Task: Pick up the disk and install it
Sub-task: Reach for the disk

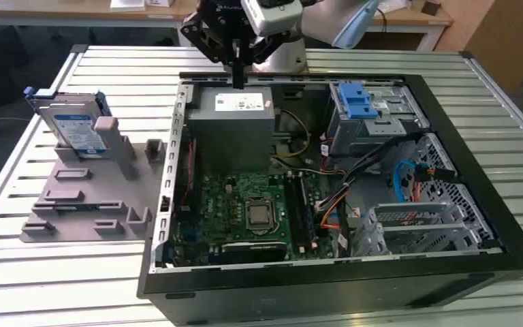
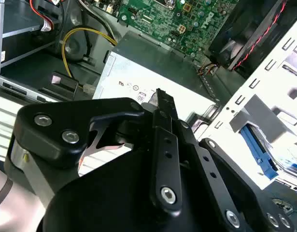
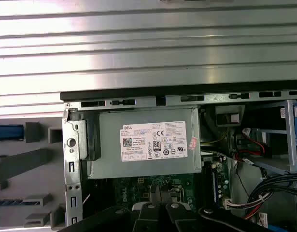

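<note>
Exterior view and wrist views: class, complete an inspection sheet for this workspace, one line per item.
Surface: ribbed silver metal table.
Job's things: silver-grey hard drive in blue bracket, upright in grey plastic fixture at the exterior view's left; open black computer case beside it.
Clutter: nothing seen.
Gripper: black gripper, shut, empty, above grey metal power-supply box.
Cables: blue, orange and yellow wires inside the case.
Surroundings: wooden desks behind the table.

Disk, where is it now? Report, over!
End effector shut, empty, above grey metal box. Silver-grey metal disk, blue-framed, upright in grey plastic holder. Nothing blocks it.
</note>
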